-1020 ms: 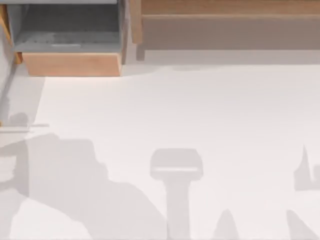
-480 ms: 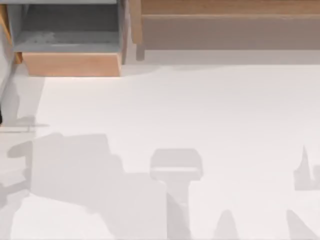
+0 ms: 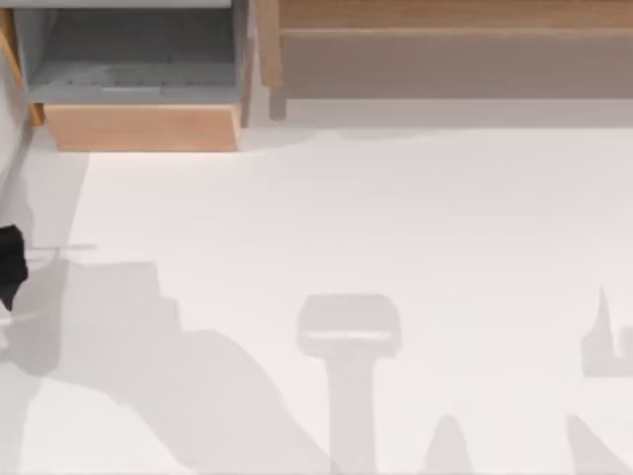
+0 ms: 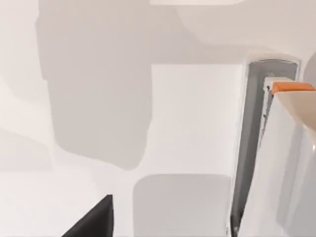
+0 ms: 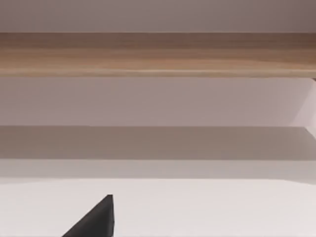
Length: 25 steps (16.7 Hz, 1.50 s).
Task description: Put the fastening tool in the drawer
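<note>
Left arm (image 3: 10, 265) now enters at the desk's (image 3: 396, 228) left edge; claw state cannot be told. 1 drawer (image 3: 138, 127) open at top left, 1 shelf (image 3: 445, 49) beside it.

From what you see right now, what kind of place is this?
Probably a simulated tabletop workspace for a storage task: a plain white table, an open drawer with a grey inside at its far left, and a long wooden shelf along the back.
</note>
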Available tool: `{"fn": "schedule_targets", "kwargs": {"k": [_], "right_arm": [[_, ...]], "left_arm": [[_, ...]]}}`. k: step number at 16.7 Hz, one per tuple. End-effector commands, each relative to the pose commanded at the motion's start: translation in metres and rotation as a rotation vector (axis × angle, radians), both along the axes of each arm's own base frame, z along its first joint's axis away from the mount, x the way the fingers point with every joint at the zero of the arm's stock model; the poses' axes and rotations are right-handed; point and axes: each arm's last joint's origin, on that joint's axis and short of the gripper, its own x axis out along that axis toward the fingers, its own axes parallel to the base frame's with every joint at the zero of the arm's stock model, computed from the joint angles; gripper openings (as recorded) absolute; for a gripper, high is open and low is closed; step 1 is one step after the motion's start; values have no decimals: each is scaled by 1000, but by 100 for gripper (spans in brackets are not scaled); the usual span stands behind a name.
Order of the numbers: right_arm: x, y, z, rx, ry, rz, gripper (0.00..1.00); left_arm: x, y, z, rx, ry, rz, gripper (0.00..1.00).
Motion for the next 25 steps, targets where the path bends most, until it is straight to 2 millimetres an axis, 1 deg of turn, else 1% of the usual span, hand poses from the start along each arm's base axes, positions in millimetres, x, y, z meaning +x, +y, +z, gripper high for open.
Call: {"fn": "schedule_targets", "kwargs": {"k": [2,6,19,20,25], "right_arm": [[0,0,0,0,0,0,100],[0,0,0,0,0,0,100],[0,0,0,0,0,0,100],[0,0,0,0,0,0,100],[0,0,0,0,0,0,100]], "left_arm": [[-2,0,-10,-2,8,0,100],[-2,0,-11,-2,8,0,100],[-2,0,-11,-2,8,0,2],[-2,0,-11,-2,8,0,0],[-2,0,-11,-2,8,0,0]]}}
